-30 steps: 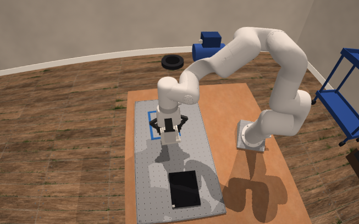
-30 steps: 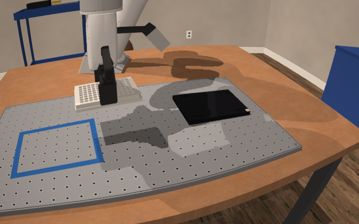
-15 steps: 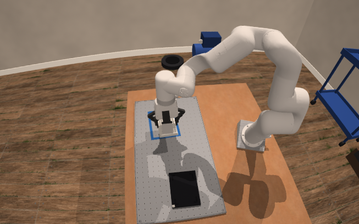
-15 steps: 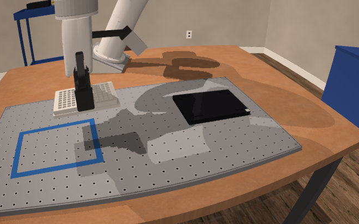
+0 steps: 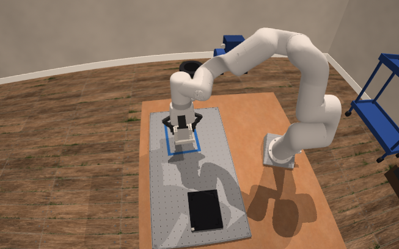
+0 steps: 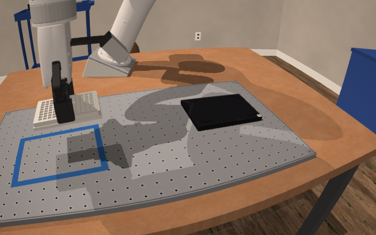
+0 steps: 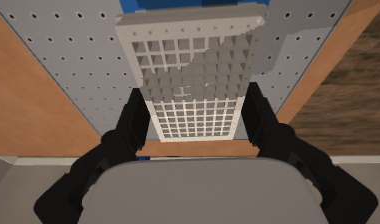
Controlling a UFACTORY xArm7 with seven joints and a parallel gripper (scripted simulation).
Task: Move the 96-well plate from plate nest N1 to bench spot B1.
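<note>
- The blue tape outline (image 6: 18,163) lay at the left end of the grey deck (image 6: 212,151) on the bench (image 6: 270,67), nothing resting inside it.
- The well plate (image 6: 85,103) hung above the deck, level and right way up, over the outline in the top view; its shadow fell partly inside the tape.
- The claw (image 6: 63,112) was clamped on the plate across its short width, a black finger on each long side.
- The black nest (image 6: 221,110) sat at the right, bare; pickup and carry looked done.
- Left to do, by my reading: line up over the outline, lower, release flat.
</note>
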